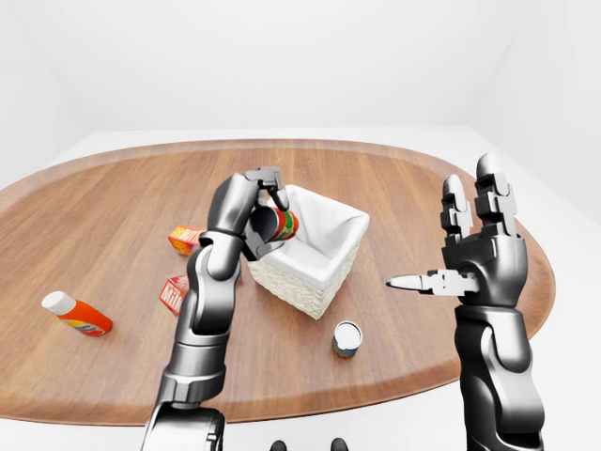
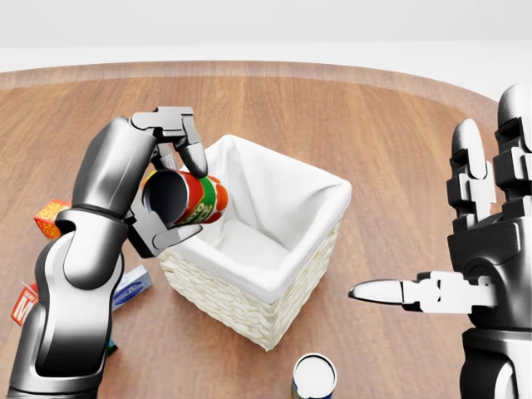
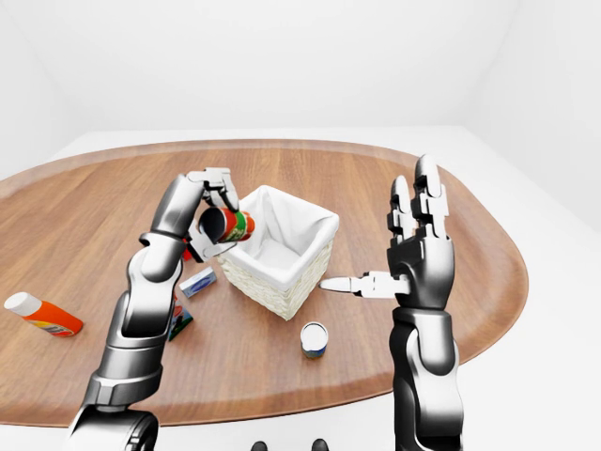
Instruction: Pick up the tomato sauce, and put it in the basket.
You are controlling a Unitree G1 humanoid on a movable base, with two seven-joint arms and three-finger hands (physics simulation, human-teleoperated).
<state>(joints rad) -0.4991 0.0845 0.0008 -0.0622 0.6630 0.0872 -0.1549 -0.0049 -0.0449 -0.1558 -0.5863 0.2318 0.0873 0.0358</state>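
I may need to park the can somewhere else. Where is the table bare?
Bare wood lies between the basket and the right hand, and above the basket toward the table's top edge. Crowded: boxes left of the basket, near the left hand.

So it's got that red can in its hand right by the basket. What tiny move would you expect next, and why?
Probably a short carry toward the head view's right, then letting go. The left hand grips the tomato sauce can tilted on its side, over the basket's left rim rather than over the white-lined middle. Released here, it might clip the rim. The right hand is open and apart.
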